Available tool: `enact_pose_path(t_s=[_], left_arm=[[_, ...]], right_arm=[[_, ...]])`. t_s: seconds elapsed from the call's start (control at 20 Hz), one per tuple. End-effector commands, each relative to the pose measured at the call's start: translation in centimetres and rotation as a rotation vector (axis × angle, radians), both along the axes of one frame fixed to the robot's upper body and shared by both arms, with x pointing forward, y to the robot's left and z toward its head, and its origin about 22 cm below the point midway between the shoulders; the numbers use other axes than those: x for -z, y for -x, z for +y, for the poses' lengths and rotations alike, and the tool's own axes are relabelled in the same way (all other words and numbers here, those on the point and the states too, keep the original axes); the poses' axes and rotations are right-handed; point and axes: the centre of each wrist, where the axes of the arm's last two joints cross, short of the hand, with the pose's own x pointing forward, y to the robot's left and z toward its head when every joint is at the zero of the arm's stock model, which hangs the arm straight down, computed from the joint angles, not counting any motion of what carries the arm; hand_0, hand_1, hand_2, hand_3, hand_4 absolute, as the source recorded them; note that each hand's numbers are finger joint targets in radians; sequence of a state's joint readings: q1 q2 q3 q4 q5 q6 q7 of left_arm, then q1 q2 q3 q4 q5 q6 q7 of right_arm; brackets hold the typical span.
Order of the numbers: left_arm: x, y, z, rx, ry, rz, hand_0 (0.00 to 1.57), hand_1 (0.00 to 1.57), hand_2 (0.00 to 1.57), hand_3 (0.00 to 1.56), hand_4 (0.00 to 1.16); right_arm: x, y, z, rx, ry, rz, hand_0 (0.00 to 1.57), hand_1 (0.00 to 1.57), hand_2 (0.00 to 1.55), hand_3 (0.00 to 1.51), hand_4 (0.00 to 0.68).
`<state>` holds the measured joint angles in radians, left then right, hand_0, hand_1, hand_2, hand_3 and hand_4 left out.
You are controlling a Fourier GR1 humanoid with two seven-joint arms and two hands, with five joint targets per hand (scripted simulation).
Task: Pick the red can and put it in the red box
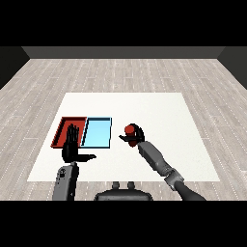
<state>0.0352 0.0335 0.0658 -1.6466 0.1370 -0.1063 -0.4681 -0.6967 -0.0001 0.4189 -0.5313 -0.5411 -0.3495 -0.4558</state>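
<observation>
The red can (129,130) is in my right hand (134,137), whose fingers and thumb curl round it, to the right of the trays. The red tray (61,128) lies at the table's left, with the light blue tray (98,132) right beside it. My left hand (73,148) is held upright with straight fingers and the thumb sticking out, in front of the near edge of the red tray, partly covering it. It holds nothing.
The white table (159,111) stretches wide to the right and behind the trays. My right forearm (157,161) runs in from the lower right, and the left forearm (66,182) comes up from the lower left.
</observation>
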Motion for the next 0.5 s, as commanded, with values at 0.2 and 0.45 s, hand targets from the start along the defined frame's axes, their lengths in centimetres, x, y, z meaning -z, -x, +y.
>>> enact_pose_path(t_s=[0.2,0.45], left_arm=[[0.9,-1.1,-0.3,0.017,0.011,0.005,0.00,0.00,0.00,0.00,0.00],[-0.3,-0.6,-0.5,0.019,-0.010,0.015,0.00,0.00,0.00,0.00,0.00]], right_arm=[[-2.7,-0.3,-0.2,0.018,-0.009,-0.149,1.54,1.54,1.47,1.38,0.586],[-4.5,0.5,-0.8,0.032,-0.038,-0.206,1.54,1.54,1.46,1.38,0.582]])
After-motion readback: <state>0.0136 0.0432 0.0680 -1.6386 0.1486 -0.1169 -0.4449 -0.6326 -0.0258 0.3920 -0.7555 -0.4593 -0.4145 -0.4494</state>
